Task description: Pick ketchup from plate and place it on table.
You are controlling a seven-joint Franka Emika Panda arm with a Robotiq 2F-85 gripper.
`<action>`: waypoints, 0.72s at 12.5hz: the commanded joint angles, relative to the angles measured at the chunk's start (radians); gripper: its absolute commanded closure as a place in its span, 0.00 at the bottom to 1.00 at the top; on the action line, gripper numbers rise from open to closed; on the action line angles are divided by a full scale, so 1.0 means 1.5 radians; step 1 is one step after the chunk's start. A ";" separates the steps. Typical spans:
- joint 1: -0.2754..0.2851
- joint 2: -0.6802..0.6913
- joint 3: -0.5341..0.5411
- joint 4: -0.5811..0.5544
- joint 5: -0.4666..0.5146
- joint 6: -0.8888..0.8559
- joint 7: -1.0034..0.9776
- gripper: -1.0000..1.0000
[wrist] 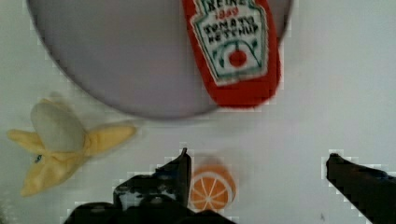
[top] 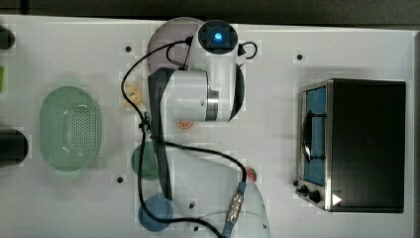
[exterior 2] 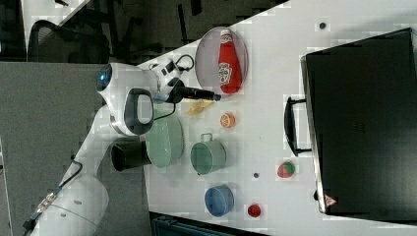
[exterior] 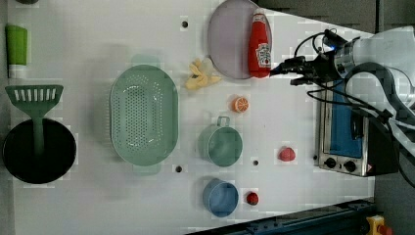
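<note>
The ketchup lies flat on the lilac-grey plate, its base reaching over the plate's rim. In the wrist view the ketchup and its label face up on the plate. My gripper is open, with nothing between its fingers. It hovers over the white table, just off the plate's edge near the bottle's base. In the left view the gripper is to the right of the bottle. In the right view the gripper is below the plate. The arm covers part of the plate in the top view.
An orange slice lies under the gripper and a peeled banana lies beside the plate. Further off are a green basket, a green pot, a blue bowl, a strawberry and a toaster oven.
</note>
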State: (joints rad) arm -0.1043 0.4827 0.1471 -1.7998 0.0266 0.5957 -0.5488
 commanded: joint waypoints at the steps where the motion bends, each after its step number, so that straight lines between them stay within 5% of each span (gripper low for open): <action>1: 0.000 0.042 -0.004 0.059 -0.014 0.012 -0.058 0.00; 9: 0.014 0.207 -0.003 0.189 -0.043 0.075 -0.134 0.00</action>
State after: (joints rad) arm -0.0920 0.7852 0.1332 -1.5586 -0.0140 0.6733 -0.6870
